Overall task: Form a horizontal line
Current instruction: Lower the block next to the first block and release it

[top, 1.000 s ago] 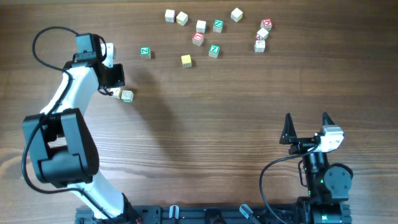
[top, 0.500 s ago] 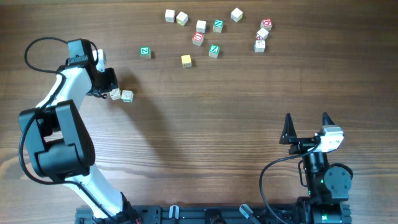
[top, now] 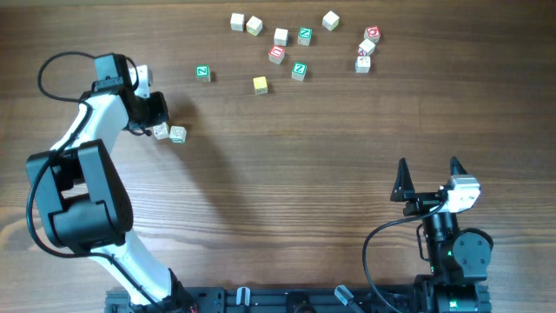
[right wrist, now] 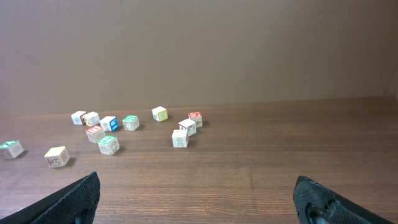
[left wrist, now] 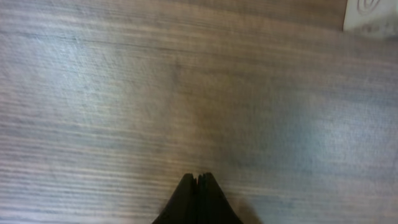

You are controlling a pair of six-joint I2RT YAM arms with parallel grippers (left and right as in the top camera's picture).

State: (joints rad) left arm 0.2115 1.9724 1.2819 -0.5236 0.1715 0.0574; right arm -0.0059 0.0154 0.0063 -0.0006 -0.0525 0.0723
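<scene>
The horizontal line (top: 169, 132) shows as two small pale cubes side by side at the left of the table. Anything further left in the row is hidden under the arm. My left gripper (top: 149, 127) sits just to the left of these cubes, low over the wood. In the left wrist view its fingers (left wrist: 198, 180) are shut with nothing between them, and a pale cube corner (left wrist: 373, 15) shows at the top right. My right gripper (top: 427, 169) rests near the front right, open and empty, with bare wood between its fingers (right wrist: 198, 190).
Several loose cubes lie scattered along the far edge, among them a green-faced cube (top: 202, 73), a yellow cube (top: 260, 84) and a red-lettered cube (top: 372, 35). The right wrist view sees the same scatter (right wrist: 180, 138) far ahead.
My left gripper has moved down slightly, staying shut. The two pale cubes have barely moved. The right arm has not moved.
</scene>
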